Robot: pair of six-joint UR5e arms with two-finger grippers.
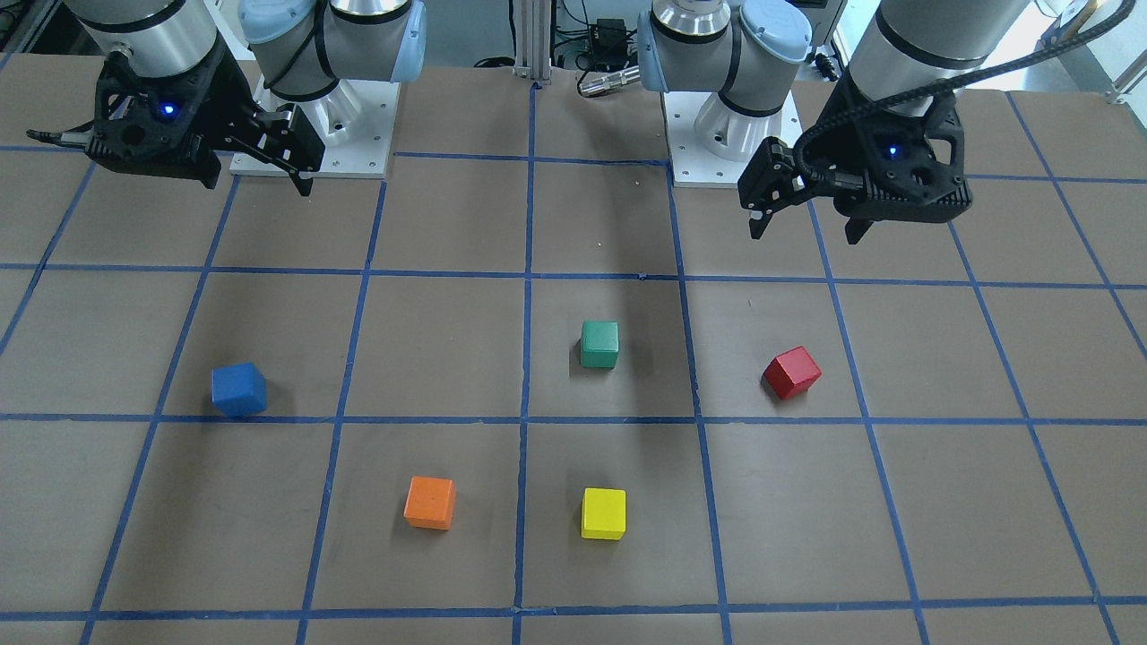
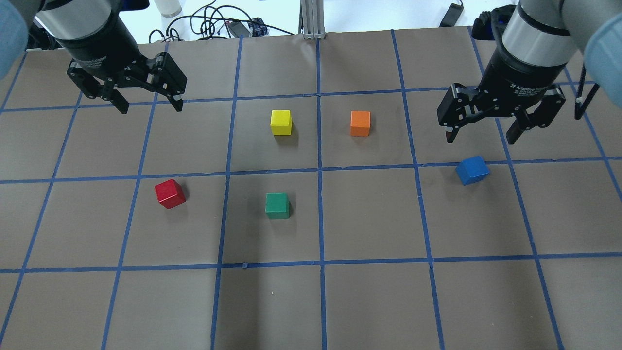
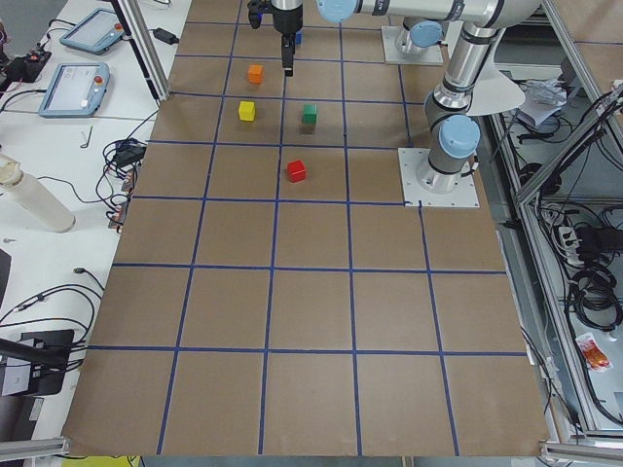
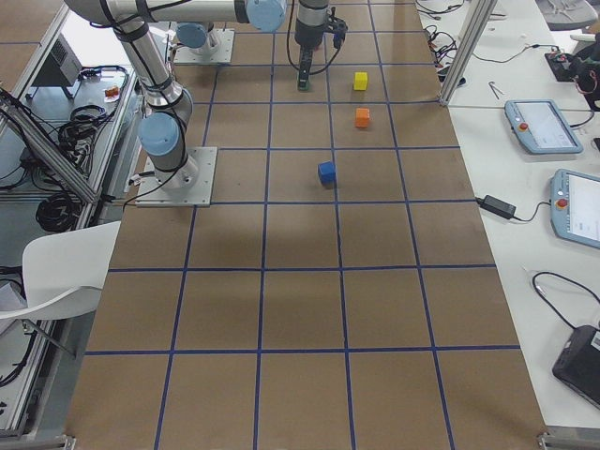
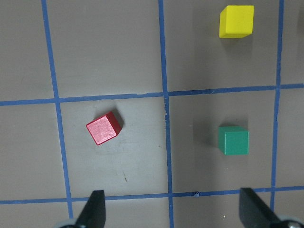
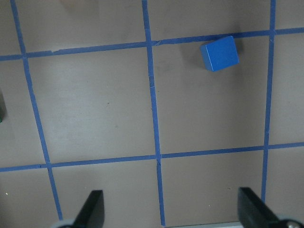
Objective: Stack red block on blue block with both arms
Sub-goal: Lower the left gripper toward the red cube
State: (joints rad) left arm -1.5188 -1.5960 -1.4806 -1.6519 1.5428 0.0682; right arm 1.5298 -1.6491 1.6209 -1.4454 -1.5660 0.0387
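The red block point(image 2: 170, 193) lies on the brown gridded table on my left side, turned slightly. It also shows in the front view point(image 1: 791, 372) and the left wrist view point(image 5: 102, 128). The blue block point(image 2: 472, 170) lies on my right side, just past a blue tape line; it also shows in the front view point(image 1: 239, 389) and the right wrist view point(image 6: 219, 53). My left gripper point(image 2: 148, 106) hangs open and empty above the table, beyond the red block. My right gripper point(image 2: 480, 140) hangs open and empty, just beyond and above the blue block.
A green block point(image 2: 277, 205) sits near the table's middle. A yellow block point(image 2: 281, 122) and an orange block point(image 2: 360, 123) sit farther out. The two arm bases point(image 1: 314, 134) point(image 1: 735, 134) stand on white plates at the robot's edge.
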